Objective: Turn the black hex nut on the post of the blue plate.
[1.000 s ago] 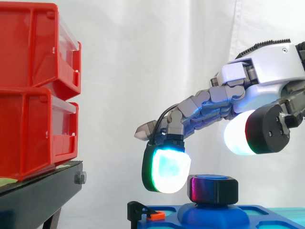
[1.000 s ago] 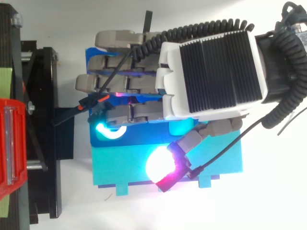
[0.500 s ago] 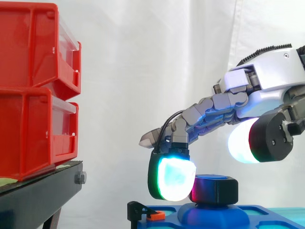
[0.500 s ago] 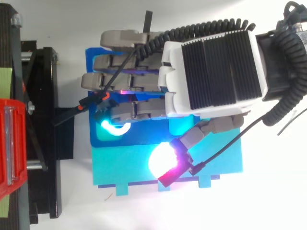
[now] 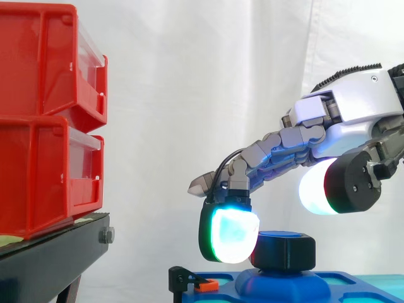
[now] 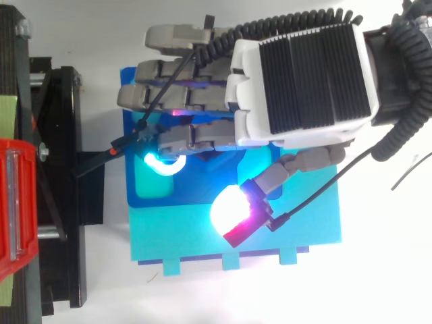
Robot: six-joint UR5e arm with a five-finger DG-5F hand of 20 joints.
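The hand (image 5: 356, 101) is held open over the nut (image 5: 285, 250), fingers stretched out. One glowing pad (image 5: 232, 235) is lowered just left of the nut, and the thumb (image 5: 315, 187) is raised above it.

Bins (image 5: 47, 120) sit on the stand (image 5: 53, 255) at left. The nut (image 5: 285, 251) tops the plate (image 5: 353, 284) at lower right, under the hand (image 5: 353, 104).

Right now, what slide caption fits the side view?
Side view: robot hand reaches over the blue plate, one fingertip beside the black hex nut, thumb raised; red bins at left.
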